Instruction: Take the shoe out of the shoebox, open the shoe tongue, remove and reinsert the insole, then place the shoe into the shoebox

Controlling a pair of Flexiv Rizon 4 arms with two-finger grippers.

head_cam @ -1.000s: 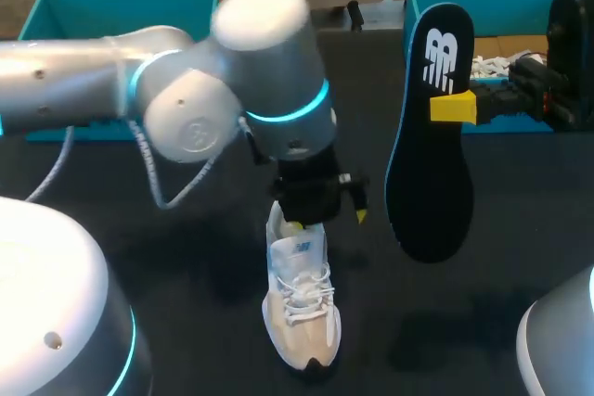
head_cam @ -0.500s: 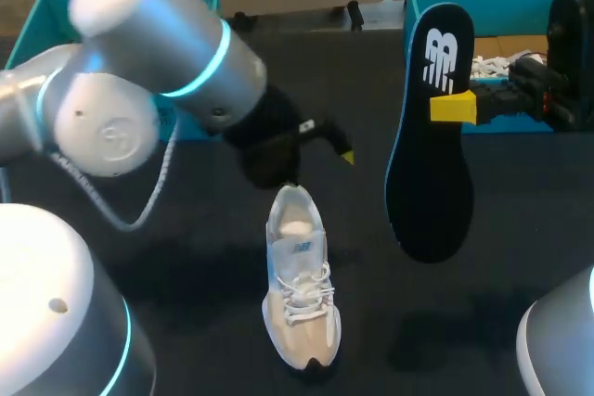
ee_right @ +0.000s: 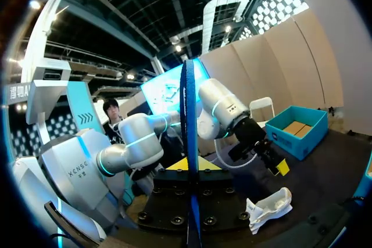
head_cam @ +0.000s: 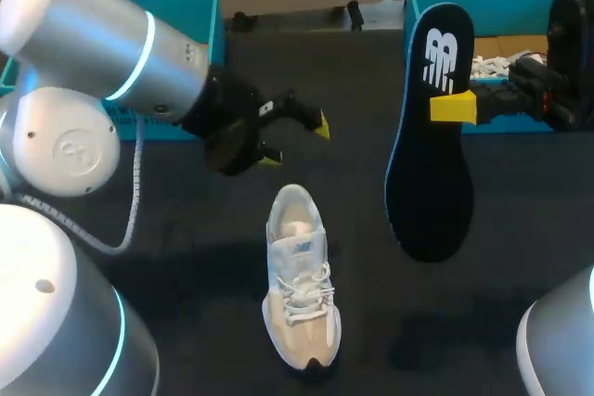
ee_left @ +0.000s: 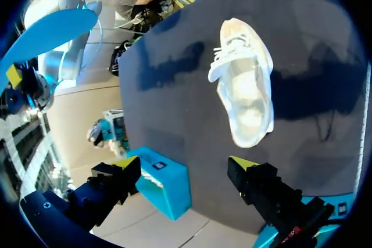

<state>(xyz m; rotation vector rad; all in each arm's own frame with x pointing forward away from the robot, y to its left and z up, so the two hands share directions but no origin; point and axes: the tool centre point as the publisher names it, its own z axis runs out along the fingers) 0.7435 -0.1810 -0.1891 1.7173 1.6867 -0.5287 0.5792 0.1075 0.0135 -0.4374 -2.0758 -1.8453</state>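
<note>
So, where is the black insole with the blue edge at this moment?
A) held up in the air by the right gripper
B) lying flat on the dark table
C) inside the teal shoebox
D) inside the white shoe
A: the right gripper is shut on the black insole with the blue edge and holds it upright above the table, apart from the white lace-up shoe.
</note>
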